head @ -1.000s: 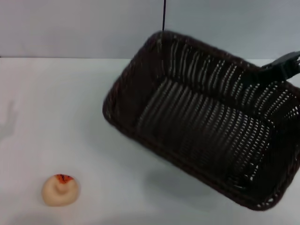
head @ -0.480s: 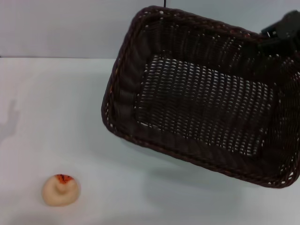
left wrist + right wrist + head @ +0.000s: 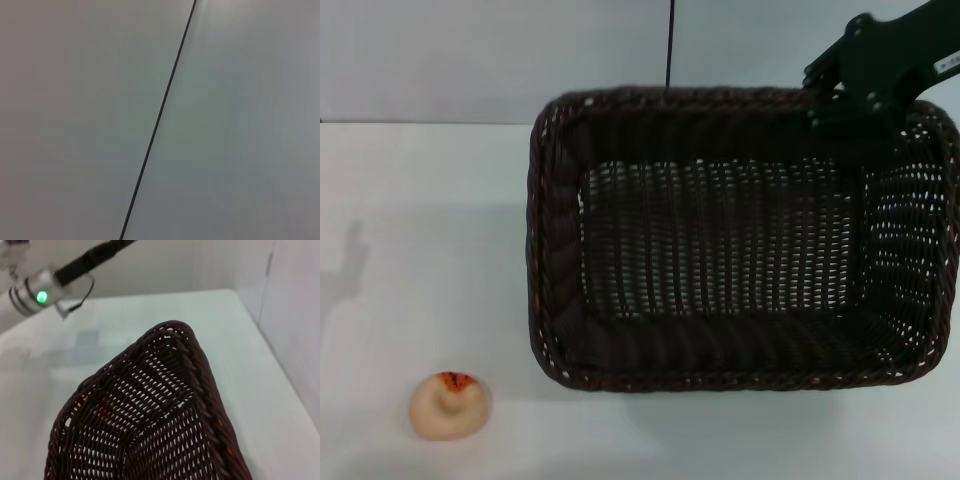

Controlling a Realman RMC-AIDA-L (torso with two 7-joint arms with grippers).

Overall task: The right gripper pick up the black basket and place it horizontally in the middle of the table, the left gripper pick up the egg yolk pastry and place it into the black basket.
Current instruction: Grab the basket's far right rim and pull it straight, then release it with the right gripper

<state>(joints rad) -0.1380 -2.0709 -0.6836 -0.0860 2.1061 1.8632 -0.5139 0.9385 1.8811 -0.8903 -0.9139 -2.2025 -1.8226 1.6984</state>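
The right gripper (image 3: 848, 100), jaws clamped on the black basket's (image 3: 740, 240) far rim, holds it level over the counter (image 3: 430, 220); the egg yolk pastry (image 3: 449, 405) sits near the front-left corner.

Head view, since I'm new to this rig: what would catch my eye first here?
The big black basket dominates, filling the middle and right of the white table with its long side running across. The right claw grips its far rim near the right corner. The small egg yolk pastry sits alone at the near left, outside the basket.
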